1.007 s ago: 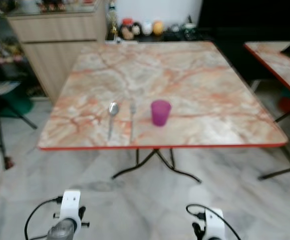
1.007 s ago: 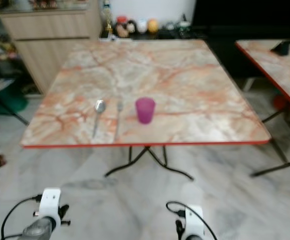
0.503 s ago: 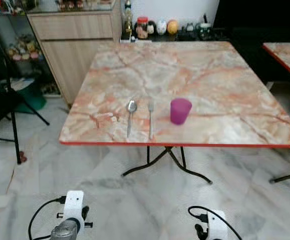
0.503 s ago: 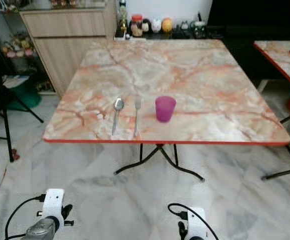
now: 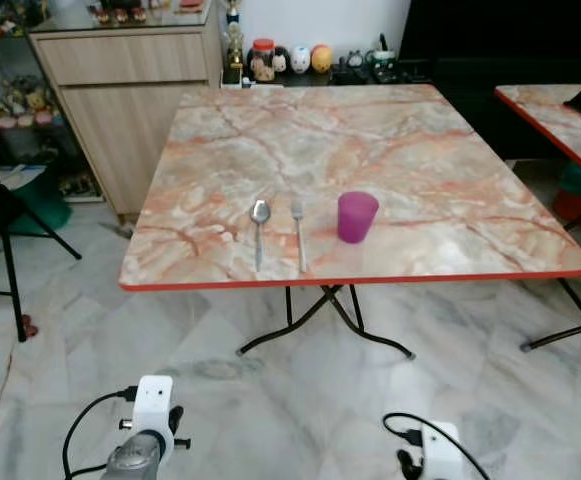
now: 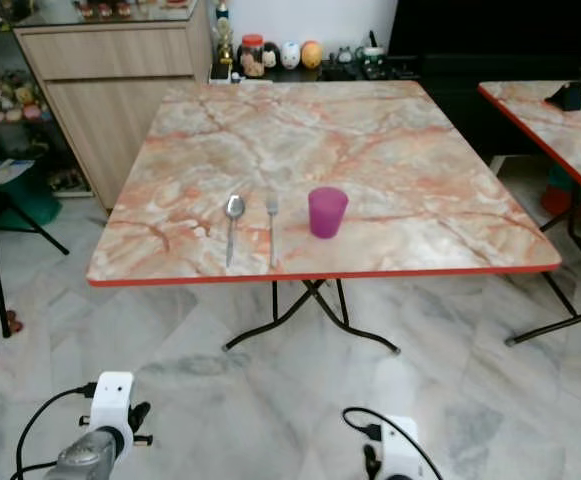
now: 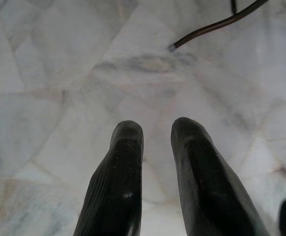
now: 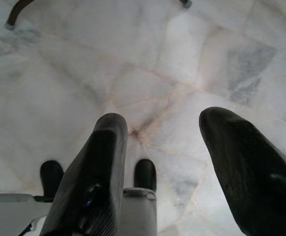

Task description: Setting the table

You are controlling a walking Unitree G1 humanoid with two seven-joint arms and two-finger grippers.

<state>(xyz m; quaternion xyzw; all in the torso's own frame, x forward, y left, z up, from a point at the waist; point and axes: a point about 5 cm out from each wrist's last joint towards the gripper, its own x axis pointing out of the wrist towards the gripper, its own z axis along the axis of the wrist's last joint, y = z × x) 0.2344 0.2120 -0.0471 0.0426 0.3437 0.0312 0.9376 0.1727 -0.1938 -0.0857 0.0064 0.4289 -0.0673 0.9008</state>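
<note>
1. While both arms hang low over the pale marble floor [image 5: 270,400], neither holds anything. The left tool [image 7: 156,147] has its two black fingers narrowly parted, with only a slim gap between them. The right tool [image 8: 182,162] is spread wide, with floor tiles showing between its fingers.
2. Ahead stands a square table [image 5: 450,190] with a pink and cream marble top, a red edge and thin black crossed legs [image 5: 325,320]. A stretch of floor lies between the robot and the table.
3. Near the table's front edge lie three things in a row. A metal spoon [image 5: 260,225] is on the left, a fork [image 5: 298,232] lies just beside it, and a purple cup [image 5: 356,217] stands upright near the fork on the right.
4. Judging by looks, the cup is light plastic, stiff and unlikely to break. It would best be taken around its side wall. The spoon and fork lie flat, thin and probably slippery. Each would be hard to pinch off the smooth top, and the handle looks the best place to grip.
5. To the left, a dark folding chair [image 5: 10,290] stands on the floor, and a wooden cabinet [image 5: 130,90] sits behind it.
6. To the right is a second table [image 5: 560,120] with the same top.
7. Farthest off, small jars and ornaments [image 5: 280,60] line a dark shelf behind the table.
</note>
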